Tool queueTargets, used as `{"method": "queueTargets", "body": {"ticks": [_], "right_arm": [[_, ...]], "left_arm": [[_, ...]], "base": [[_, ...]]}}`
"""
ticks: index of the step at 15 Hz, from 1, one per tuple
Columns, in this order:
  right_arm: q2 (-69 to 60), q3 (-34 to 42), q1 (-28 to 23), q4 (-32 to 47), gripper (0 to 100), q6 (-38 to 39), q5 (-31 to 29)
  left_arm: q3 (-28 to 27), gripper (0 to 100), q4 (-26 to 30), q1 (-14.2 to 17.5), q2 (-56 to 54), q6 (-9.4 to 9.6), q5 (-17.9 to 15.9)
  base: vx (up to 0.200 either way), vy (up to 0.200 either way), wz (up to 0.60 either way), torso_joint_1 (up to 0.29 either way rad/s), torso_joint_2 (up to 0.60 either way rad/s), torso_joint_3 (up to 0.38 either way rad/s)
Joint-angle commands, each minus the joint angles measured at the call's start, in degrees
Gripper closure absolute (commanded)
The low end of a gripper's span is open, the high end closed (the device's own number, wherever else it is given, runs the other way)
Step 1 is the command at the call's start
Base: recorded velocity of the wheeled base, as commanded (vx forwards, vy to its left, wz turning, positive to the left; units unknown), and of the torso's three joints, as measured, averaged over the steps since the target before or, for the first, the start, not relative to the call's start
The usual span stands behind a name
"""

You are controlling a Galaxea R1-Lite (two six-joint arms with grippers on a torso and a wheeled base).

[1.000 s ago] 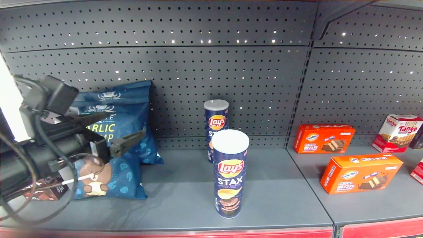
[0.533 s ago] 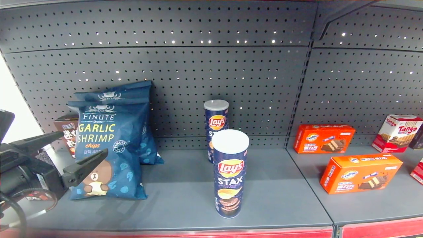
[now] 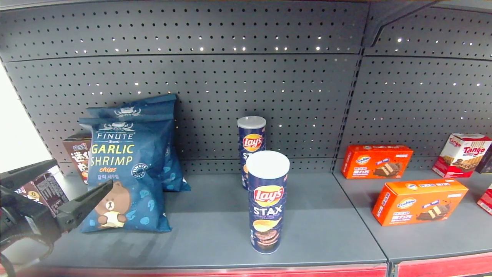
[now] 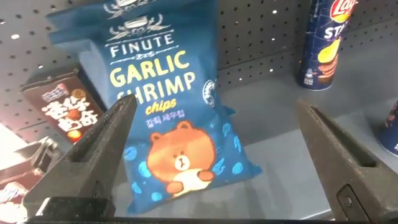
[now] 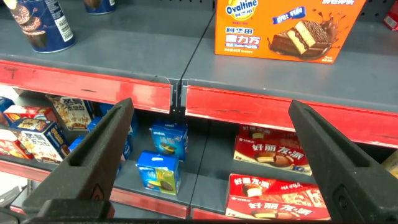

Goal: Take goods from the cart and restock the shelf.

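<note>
**Shelf stock and claw status**

Shelf carries all goods in view.

Left claw: fingers spread wide, nothing held. It sits at the shelf's front left corner.
- The front bag stands directly ahead of this claw, close to the fingertips, and leans on the rear bag.
- A brown box stands beyond the claw, just left of the bags.
- Well to the claw's right, the front can stands upright, with the rear can just behind it.
- Farther right lie the near orange box and the far orange box.

Right claw: fingers spread wide, nothing held. It faces the shelf's red edge.
- The near orange box lies on the shelf beyond the claw, over that edge.
- The lower shelf beyond the claw holds blue boxes and red boxes.
</note>
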Motion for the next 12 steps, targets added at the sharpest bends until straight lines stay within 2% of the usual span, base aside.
{"method": "queueTargets", "body": {"ticks": [1, 5, 12], "right_arm": [[0.1, 0.0, 0.0, 0.0, 0, 0.0, 0.0], [0.1, 0.0, 0.0, 0.0, 0, 0.0, 0.0], [0.1, 0.0, 0.0, 0.0, 0, 0.0, 0.0]], "left_arm": [[0.7, 0, 0.7, 0.0, -1.3, 0.02, 0.8], [2.8, 0, 3.9, -0.6, -3.7, 0.02, 0.5], [1.7, 0, 3.6, -3.4, -3.4, -0.33, 0.7]], "base": [[0.0, 0.0, 0.0, 0.0, 0.0, 0.0], [0.0, 0.0, 0.0, 0.0, 0.0, 0.0], [0.0, 0.0, 0.0, 0.0, 0.0, 0.0]]}}
